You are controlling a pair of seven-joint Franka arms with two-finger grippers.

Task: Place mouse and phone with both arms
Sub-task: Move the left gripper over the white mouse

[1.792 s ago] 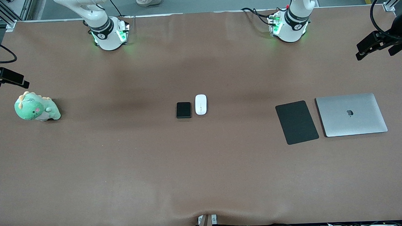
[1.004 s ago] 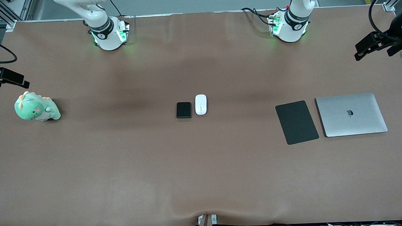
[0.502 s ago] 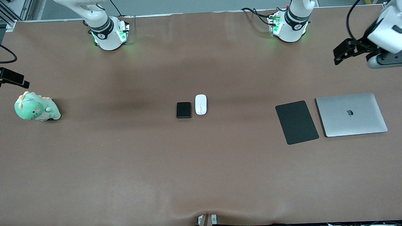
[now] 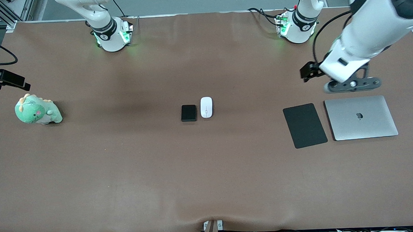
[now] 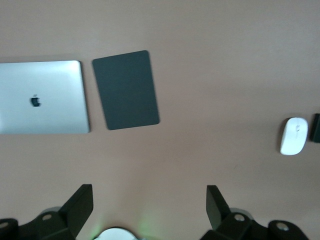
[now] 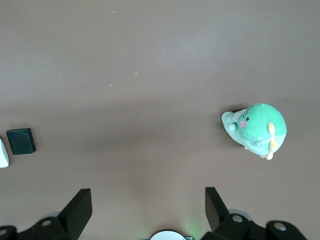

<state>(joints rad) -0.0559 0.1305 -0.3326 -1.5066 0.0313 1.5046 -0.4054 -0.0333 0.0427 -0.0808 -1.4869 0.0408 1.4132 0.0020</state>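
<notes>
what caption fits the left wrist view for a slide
Open left end effector above bare table, with laptop, mouse pad and mouse ahead.

Front view: right arm (image 4: 96, 16) cut off at the top edge, upper links out of frame. Left arm (image 4: 371, 24) also cropped at top and side, motion-blurred. Left gripper (image 4: 351, 84) is under its wrist there, tips not visible.

Left wrist view: phone (image 5: 316, 128) clipped by the frame edge, only a sliver shows.

Right wrist view: mouse (image 6: 2, 153) clipped the same way. Right gripper (image 6: 148, 207) shows only the tips, body cropped.
</notes>
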